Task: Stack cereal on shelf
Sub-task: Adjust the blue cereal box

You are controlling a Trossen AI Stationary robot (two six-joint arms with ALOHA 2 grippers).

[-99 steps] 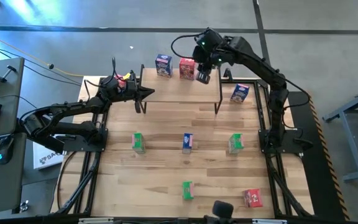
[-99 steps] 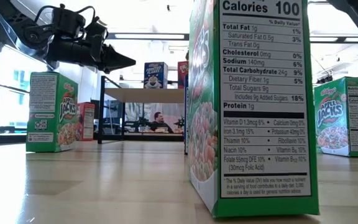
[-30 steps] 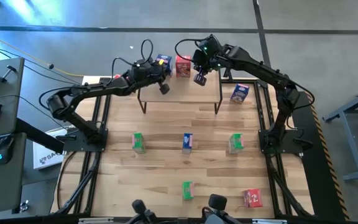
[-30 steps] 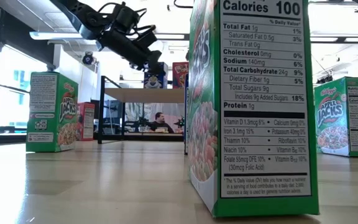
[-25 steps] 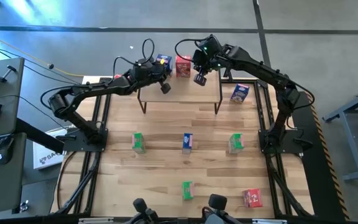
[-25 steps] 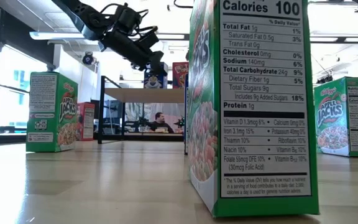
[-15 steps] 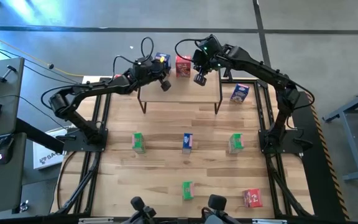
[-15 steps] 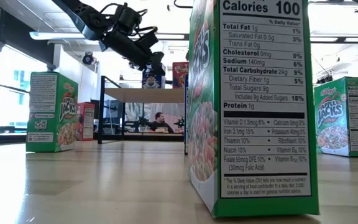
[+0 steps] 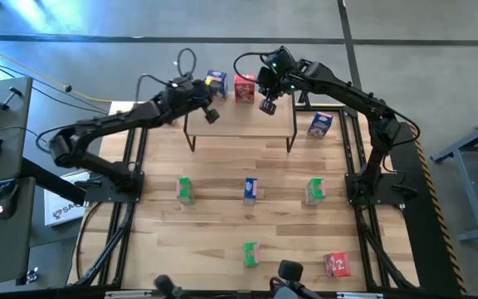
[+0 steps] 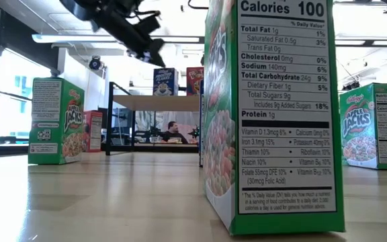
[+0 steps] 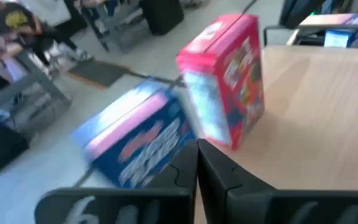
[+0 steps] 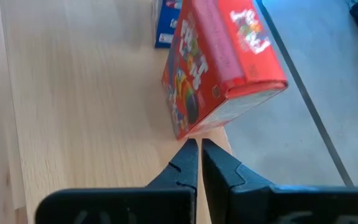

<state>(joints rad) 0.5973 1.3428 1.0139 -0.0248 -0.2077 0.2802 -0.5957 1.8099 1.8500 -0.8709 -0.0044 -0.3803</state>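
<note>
Cardboard, printed, nine small boxes of cereal: treat each as light, hollow and easy to tip or crush, so you should take one across its two broad faces near mid-height, with a gentle squeeze and no push on the top edge. Two are already on the shelf [image 9: 239,124], standing upright side by side along its far edge: a blue box [image 9: 216,82] and a red box [image 9: 244,87]. You still have seven on the table [image 9: 222,241]: a blue box beside the shelf [image 9: 320,124], a middle row of a left green box [image 9: 185,190], a centre blue box [image 9: 251,190] and a right green box [image 9: 314,191], then a near green box [image 9: 250,253] and a near red box [image 9: 336,264]; the third red box [image 10: 94,130] shows only in the low view, probably near the shelf's left legs. Your left gripper [image 9: 211,115] hangs over the shelf's left end just short of the blue box, jaws pressed together and empty. Your right gripper [image 9: 266,105] sits just beside the red box, jaws likewise together on nothing. The shelf holds two boxes with most of its top bare.
</note>
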